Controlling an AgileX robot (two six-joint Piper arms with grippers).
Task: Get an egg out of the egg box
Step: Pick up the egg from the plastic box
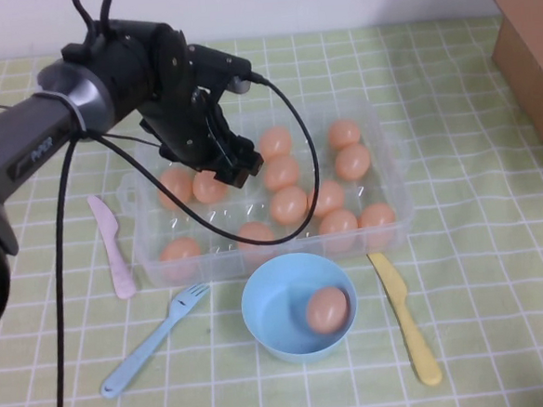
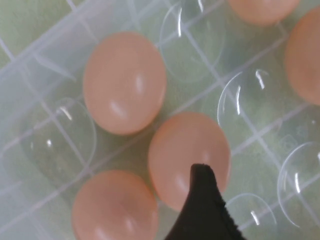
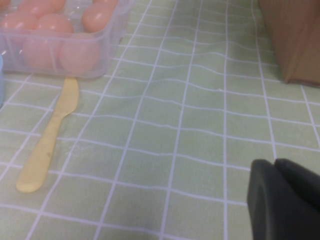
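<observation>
Over the far-left part of the clear plastic egg box (image 1: 389, 172) hangs the left gripper (image 1: 224, 166), its black fingers pointing down among the eggs. One dark fingertip (image 2: 202, 200) shows in the left wrist view, lying over the edge of an egg (image 2: 187, 157) (whether it touches, and how wide the fingers stand, I cannot tell). That egg is a smooth peach-orange oval with a soft sheen; it lies on its side in its moulded cup, as with its neighbours. About a dozen like eggs fill the box, which is rectangular with rounded corners and glossy round cups.

Near the box stands a round light-blue bowl (image 1: 261, 321) with one egg lying on its side inside. A pink plastic knife (image 1: 112, 247) lies left of the box, a blue plastic fork (image 1: 151, 342) near-left, a yellow plastic knife (image 1: 405, 317) near-right. All rest on a green checked cloth (image 1: 500, 271).

The right gripper (image 3: 285, 200) sits low over the cloth, well apart on the right; its fingers appear closed together, holding nothing.
</observation>
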